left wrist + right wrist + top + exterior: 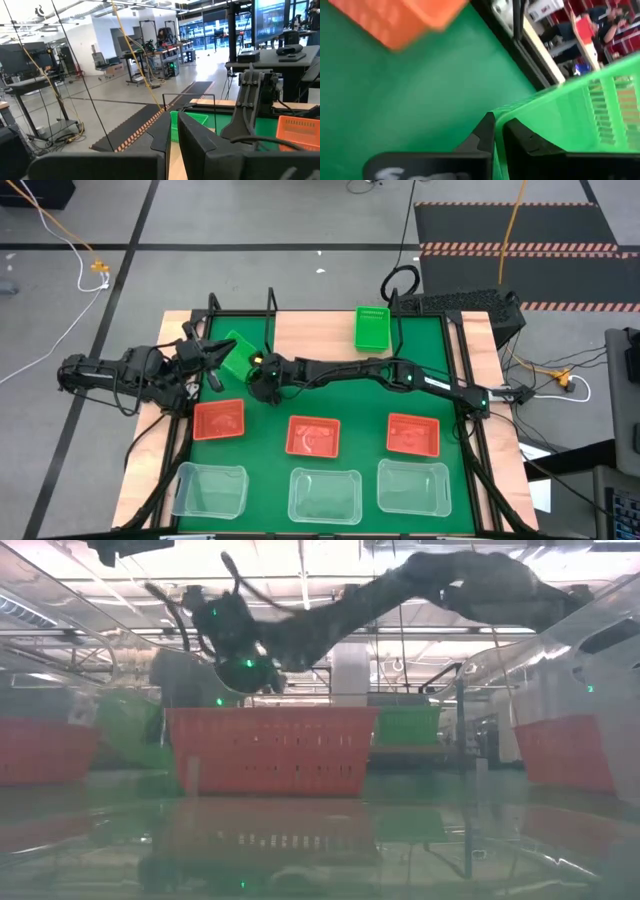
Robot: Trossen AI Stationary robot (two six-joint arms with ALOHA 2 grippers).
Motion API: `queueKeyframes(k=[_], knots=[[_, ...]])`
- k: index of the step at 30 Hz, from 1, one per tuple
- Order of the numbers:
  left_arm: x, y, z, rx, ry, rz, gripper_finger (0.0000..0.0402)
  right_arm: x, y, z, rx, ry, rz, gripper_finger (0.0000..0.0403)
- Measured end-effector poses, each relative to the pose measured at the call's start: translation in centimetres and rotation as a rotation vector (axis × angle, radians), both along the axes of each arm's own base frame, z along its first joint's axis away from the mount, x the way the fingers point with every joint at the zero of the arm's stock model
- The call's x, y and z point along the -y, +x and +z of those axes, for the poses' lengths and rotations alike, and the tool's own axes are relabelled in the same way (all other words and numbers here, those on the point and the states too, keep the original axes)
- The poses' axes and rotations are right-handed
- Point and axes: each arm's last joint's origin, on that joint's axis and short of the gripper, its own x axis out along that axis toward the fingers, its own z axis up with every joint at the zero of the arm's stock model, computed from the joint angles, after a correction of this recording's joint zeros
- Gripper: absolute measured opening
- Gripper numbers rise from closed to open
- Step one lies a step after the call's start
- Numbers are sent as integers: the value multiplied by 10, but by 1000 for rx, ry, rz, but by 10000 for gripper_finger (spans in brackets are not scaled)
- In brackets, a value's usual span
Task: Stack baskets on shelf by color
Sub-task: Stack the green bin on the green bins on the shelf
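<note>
My right gripper [258,370] reaches across the mat to its far left part and is shut on a green basket [236,357], which sits tilted there. My left gripper [214,352] is just left of that basket, shut, with nothing between its fingers [165,137]; whether it touches the basket I cannot tell. A second green basket [372,327] rests on the light-wood shelf [310,330] at the far edge. Three red-orange baskets [313,435] stand in a row mid-mat, and three clear baskets [324,495] line the near edge. My right gripper pinches the green basket's side wall at its rim [506,120] between the two fingers, one inside the basket and one outside. The basket [580,115] is tilted in the hold. Whether its lower edge touches the mat does not show.
Black frame posts [270,302] rise at the shelf's far left. The right arm [400,372] spans the mat above the red-orange row. The low view shows a red-orange basket [270,750] in front. Cables and a black ramp [510,225] lie on the floor beyond.
</note>
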Motion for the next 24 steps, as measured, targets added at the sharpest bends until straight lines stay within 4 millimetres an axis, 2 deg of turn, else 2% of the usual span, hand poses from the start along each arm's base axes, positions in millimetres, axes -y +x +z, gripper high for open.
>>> queueKeyframes(k=[2, 6, 10, 16, 19, 24], knots=[[0, 0, 0, 0, -4, 0, 37, -11, -1, 15, 9, 6, 21, 4], [0, 0, 0, 14, -19, -5, 37, -39, -6, 64, 80, 3, 68, 2], [3, 0, 1, 12, -12, -34, 37, -61, -21, 108, 62, 50, 95, 1], [11, -3, 7, 24, -1, -111, 37, -82, -66, 161, -174, 331, 116, 1], [14, -3, 9, 27, 3, -141, 37, -92, -94, 193, -242, 384, 93, 2], [15, -4, 9, 30, 3, -148, 37, -95, -138, 237, -302, 441, -26, 2]])
